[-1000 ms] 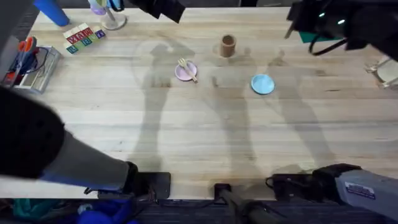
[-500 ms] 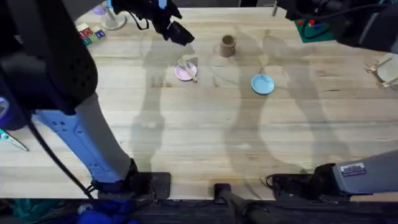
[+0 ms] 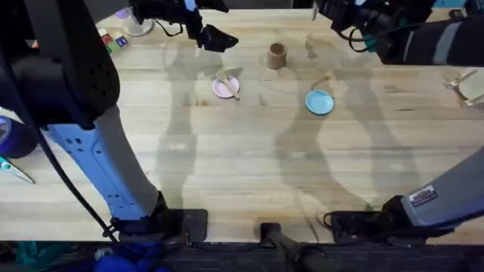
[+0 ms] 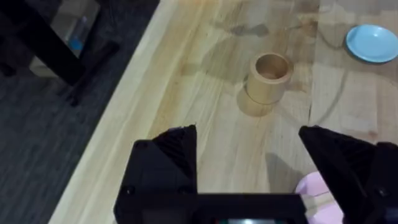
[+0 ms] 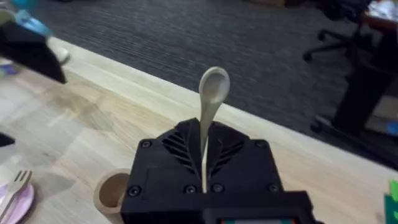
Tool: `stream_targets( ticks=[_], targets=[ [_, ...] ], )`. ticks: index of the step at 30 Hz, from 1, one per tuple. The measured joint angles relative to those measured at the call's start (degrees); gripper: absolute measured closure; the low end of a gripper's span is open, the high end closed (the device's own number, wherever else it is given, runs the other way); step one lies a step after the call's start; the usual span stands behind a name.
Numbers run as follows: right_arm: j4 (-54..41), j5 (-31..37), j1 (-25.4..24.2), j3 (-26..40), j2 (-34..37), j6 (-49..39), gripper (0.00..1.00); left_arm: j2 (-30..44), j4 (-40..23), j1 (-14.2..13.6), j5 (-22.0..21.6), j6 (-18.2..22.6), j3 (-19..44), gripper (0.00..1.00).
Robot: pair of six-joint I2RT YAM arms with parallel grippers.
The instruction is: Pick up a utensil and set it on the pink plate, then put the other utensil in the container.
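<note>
The right gripper (image 5: 204, 180) is clamping the spoon (image 5: 211, 102) by its handle, bowl up, near the table's far edge (image 5: 261, 124) above the cup (image 3: 277, 54). The left gripper (image 4: 249, 165) is hanging open beside the pink plate (image 3: 225, 88), where the fork (image 3: 228, 82) is lying. The blue plate (image 3: 319, 101) is sitting well apart.

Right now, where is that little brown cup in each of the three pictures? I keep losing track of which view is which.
Overhead: the brown cup stands near the table's far edge, between the pink plate and the blue plate.
Left wrist: it stands upright in the upper middle, beyond the open left pincer.
Right wrist: only its rim shows at the lower left, beside the right pincer.
Shared landmark: the pink plate, with the fork on it.
</note>
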Motion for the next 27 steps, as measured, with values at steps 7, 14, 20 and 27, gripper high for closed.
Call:
stream_targets(
  ticks=[7, 14, 20, 27],
  targets=[
    [5.77, -5.62, 0.02, 0.00, 2.39, -0.12, 0.970, 1.94, 1.90, 0.19, 2.26, 1.09, 0.00, 0.007],
    [12.34, -12.41, 0.01, 0.00, 5.47, -0.27, 0.970, 3.21, 2.32, 0.20, 2.53, 1.24, 0.00, 0.007],
    [18.77, -22.42, 0.02, -0.02, 9.30, -0.46, 0.970, 3.21, 2.26, 0.19, 2.66, 1.24, 0.00, 0.007],
    [21.18, -29.29, 1.20, -0.02, 11.25, -0.50, 0.969, 3.21, 2.14, 0.20, 2.68, 1.24, 0.00, 0.008]
  ],
)
